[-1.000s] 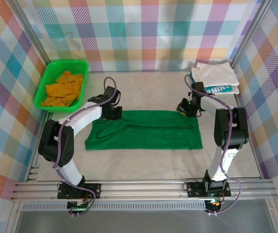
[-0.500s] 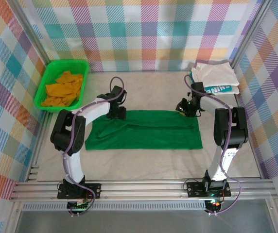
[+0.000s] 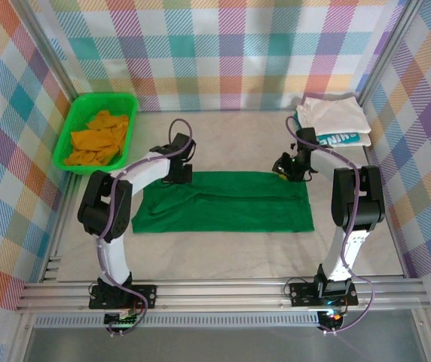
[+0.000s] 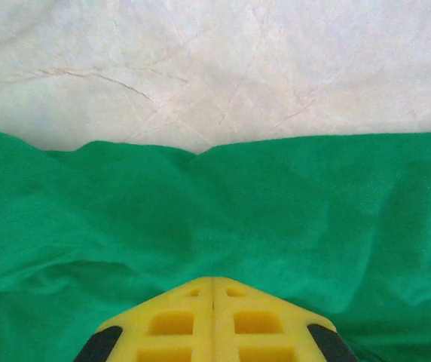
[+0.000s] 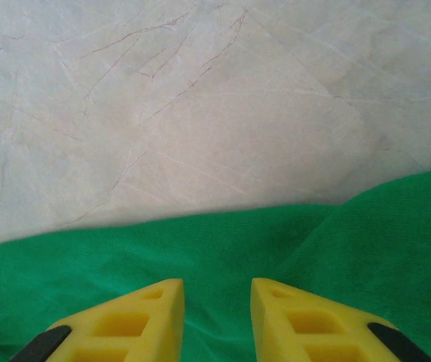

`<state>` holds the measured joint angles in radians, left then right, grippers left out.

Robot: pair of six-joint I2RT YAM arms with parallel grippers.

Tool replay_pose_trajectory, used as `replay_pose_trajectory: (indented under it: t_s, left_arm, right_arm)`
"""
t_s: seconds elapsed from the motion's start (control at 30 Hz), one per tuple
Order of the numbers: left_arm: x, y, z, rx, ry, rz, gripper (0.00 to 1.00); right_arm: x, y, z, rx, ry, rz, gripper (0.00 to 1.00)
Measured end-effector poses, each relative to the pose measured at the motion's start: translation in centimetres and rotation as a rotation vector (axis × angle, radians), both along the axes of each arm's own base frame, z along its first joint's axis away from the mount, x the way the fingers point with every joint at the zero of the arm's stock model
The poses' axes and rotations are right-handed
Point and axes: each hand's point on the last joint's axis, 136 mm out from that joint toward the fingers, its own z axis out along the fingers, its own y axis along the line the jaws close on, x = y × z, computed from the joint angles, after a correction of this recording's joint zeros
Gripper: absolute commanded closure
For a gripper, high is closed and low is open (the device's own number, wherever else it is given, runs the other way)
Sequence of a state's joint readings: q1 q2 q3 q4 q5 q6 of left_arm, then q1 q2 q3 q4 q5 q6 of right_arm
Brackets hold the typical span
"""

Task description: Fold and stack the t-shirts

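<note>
The dark green t-shirt [image 3: 227,202] is lying spread on the pale table [image 3: 230,136] as a long band running from left to right. Its surface is showing soft creases along the length. Its left end is flaring out a little toward the near side.

The left gripper [image 3: 177,176] is sitting over the far left corner of this dark green t-shirt. In the left wrist view, the left gripper [image 4: 213,280] is showing its yellow fingers [image 4: 170,324] pressed together with only a thin seam between them, so the claw is closed. The green cloth [image 4: 276,204] is lying rumpled just in front of the tips, and beyond its edge the bare table [image 4: 215,68] is showing. I cannot tell whether a fold of the cloth is pinched under the closed tips.

The right gripper [image 3: 287,167] is sitting over the far right corner of the same t-shirt. In the right wrist view, the right gripper [image 5: 215,285] is keeping a narrow gap between its two yellow fingers [image 5: 125,324]. The green cloth [image 5: 200,234] is showing in that gap and is rising in a fold at the side. The table [image 5: 200,98] is showing past the cloth's edge. I cannot tell whether these fingers are touching the cloth.

Just beyond the far left corner of the dark green t-shirt, close to it, an orange t-shirt [image 3: 99,139] is lying crumpled inside a bright green plastic basket [image 3: 107,96]. Just beyond the far right corner of the dark green t-shirt, a folded white t-shirt [image 3: 332,115] is lying partly on top of a teal t-shirt with white lettering [image 3: 343,139], near the right gripper.
</note>
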<state>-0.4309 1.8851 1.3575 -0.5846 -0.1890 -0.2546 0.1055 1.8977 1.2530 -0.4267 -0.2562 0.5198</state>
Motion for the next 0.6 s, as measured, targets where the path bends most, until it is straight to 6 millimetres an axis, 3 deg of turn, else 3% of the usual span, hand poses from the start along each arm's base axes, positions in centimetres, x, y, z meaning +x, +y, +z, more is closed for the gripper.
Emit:
replay_pose_trajectory:
  t_s: [0.17,0.2,0.23,0.27,0.33,0.5,0.6]
  left_arm:
    - [-0.9,0.1,2.4,-0.028,-0.038,0.013,0.99]
    - [-1.2,0.2,2.4,-0.028,-0.035,0.012,0.90]
    - [-1.5,0.2,2.3,-0.025,-0.031,0.011,0.90]
    - [-1.6,0.3,2.1,-0.022,-0.027,0.011,0.81]
    - [-1.7,0.3,1.6,-0.017,-0.016,0.009,0.52]
    - [-1.2,0.0,-0.2,-0.003,0.019,0.002,0.45]
    - [-0.4,-0.6,-1.9,-0.001,0.049,-0.006,0.56]
  right_arm:
    - [0.0,0.0,0.0,0.000,0.000,0.000,0.69]
    - [0.0,0.0,0.0,0.000,0.000,0.000,0.69]
    - [0.0,0.0,0.0,0.000,0.000,0.000,0.69]
    - [0.0,0.0,0.0,0.001,0.000,0.000,0.69]
    - [0.0,0.1,0.0,0.007,0.002,0.003,0.69]
    - [0.2,0.3,0.1,0.018,0.000,0.004,0.69]
    - [0.2,0.3,0.1,0.020,0.000,0.001,0.69]
